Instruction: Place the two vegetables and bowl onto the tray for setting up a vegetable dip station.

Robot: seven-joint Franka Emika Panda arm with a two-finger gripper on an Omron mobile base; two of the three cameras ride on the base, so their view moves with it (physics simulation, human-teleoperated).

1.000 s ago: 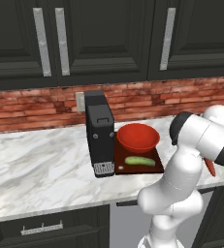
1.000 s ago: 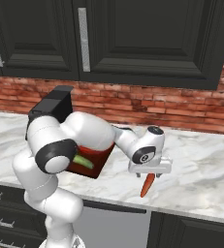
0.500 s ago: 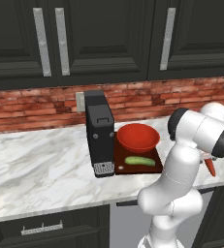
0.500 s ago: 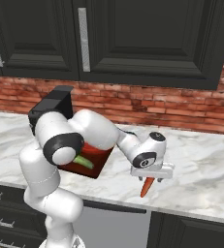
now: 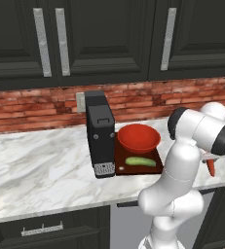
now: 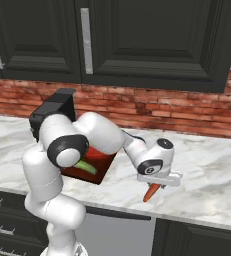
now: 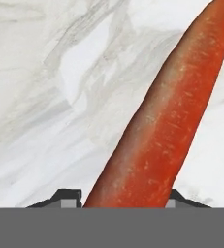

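Note:
The orange-red carrot (image 7: pixel 167 126) lies on the white marble counter at its right front, and its thick end sits between my gripper's (image 7: pixel 124 198) two finger tips, which press on its sides. From the right base view, the gripper (image 6: pixel 159 182) points down onto the carrot (image 6: pixel 151 192) near the counter's front edge. The carrot (image 5: pixel 211 168) peeks out behind my forearm in the left base view. The red bowl (image 5: pixel 138 137) and the green cucumber (image 5: pixel 140 161) rest on the dark wooden tray (image 5: pixel 121 163). The cucumber (image 6: pixel 85 166) shows on the tray (image 6: pixel 94 172) behind my arm.
A tall black box-shaped appliance (image 5: pixel 100 133) stands against the tray's left side. A brick wall and dark cabinets run behind the counter. The appliance (image 6: pixel 52 112) is partly hidden by my shoulder. Bare marble stretches to the left and right.
The jaws have closed in from wide open onto the carrot. The hand has sunk slightly toward the counter. Bowl, cucumber and tray have not moved.

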